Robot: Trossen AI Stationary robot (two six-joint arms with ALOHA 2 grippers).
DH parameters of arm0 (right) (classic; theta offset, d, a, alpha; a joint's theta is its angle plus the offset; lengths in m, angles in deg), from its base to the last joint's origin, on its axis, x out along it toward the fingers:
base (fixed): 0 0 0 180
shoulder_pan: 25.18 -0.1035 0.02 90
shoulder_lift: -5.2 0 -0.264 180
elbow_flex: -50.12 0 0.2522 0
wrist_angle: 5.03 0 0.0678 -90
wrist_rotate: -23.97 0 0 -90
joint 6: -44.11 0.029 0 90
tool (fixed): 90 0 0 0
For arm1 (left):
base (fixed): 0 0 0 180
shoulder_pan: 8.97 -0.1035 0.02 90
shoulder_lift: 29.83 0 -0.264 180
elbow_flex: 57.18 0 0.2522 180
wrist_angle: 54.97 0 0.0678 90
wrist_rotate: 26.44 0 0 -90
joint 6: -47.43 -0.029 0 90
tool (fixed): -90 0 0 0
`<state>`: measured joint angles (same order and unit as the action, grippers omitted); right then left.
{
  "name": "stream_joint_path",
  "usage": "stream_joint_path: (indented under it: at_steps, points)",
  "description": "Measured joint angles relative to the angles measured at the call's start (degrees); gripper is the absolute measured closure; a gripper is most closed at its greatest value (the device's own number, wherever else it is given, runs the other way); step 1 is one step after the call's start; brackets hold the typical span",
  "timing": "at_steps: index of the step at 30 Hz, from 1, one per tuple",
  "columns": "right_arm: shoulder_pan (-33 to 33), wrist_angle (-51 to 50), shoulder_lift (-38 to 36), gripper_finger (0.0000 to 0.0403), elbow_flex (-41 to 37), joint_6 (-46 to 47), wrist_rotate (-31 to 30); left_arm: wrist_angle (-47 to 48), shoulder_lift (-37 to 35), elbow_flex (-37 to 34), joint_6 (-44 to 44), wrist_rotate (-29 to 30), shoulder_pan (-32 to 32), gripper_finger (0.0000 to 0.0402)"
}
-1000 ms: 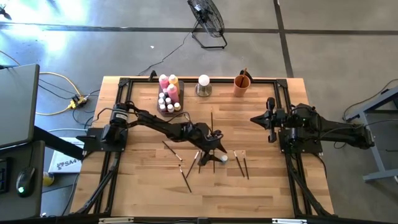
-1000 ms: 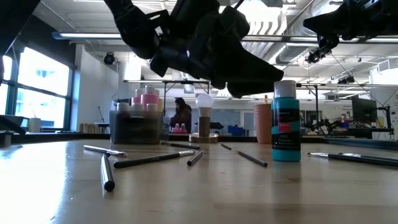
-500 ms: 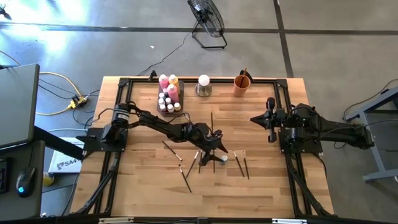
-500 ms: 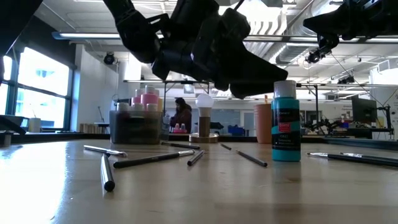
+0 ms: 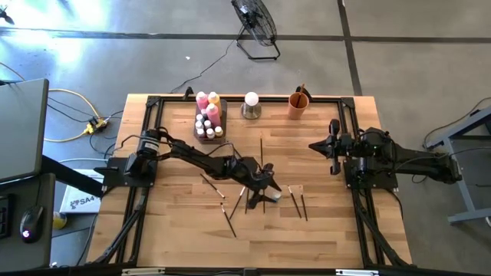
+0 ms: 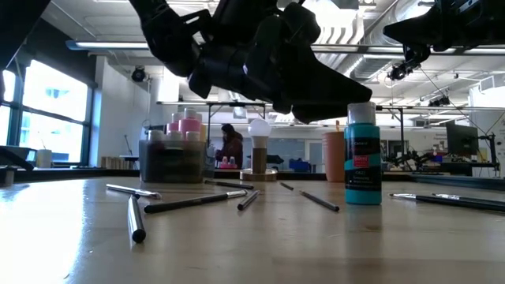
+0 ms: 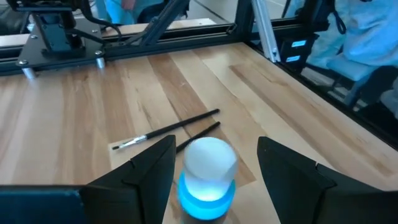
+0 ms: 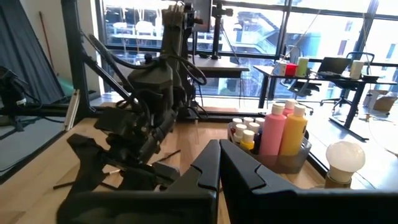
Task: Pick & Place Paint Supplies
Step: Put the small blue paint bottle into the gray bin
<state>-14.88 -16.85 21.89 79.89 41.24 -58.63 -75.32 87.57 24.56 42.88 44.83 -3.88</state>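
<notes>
A teal paint bottle [image 6: 363,154] with a white cap stands upright on the wooden table [image 5: 330,230] among scattered paintbrushes [image 6: 194,202], at the centre of a sorting job. From table height, the brushes lie nearest the lens, loose on the boards, with the bottle just behind them. Above it hangs the left gripper [image 7: 214,163], its fingers [image 7: 149,171] spread wide to either side of the cap, clear of it and gripping nothing; the pose suggests it is lined up to drop and close on the bottle. Two more brushes [image 7: 168,130] lie side by side just beyond the bottle.

Farther back, by the table's far edge, a grey tray [image 5: 211,123] holds the pink and yellow bottles [image 8: 283,130] and small white-capped ones [image 5: 205,127], probably where the teal bottle belongs. Beside it stand a white ball on a metal base [image 5: 251,105] and an orange cup [image 5: 298,105] with brush handles already in it.

The right gripper [image 8: 219,168] waits at the table's right side, raised, fingers pressed together and empty. A person is visible in the room behind.
</notes>
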Motion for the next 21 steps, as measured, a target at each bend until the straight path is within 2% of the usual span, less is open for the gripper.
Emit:
stream_joint_path:
  at_steps: [7,21]
  points:
    - [-0.02,0.0,0.0,0.0401,0.0,0.0,0.0,0.0,0.0,0.0,-0.82,4.28,0.23,0.0177]
    - [-0.02,0.0,0.0,0.0401,0.0,-0.15,0.02,1.25,-0.02,-0.02,1.07,4.49,0.19,0.0177]
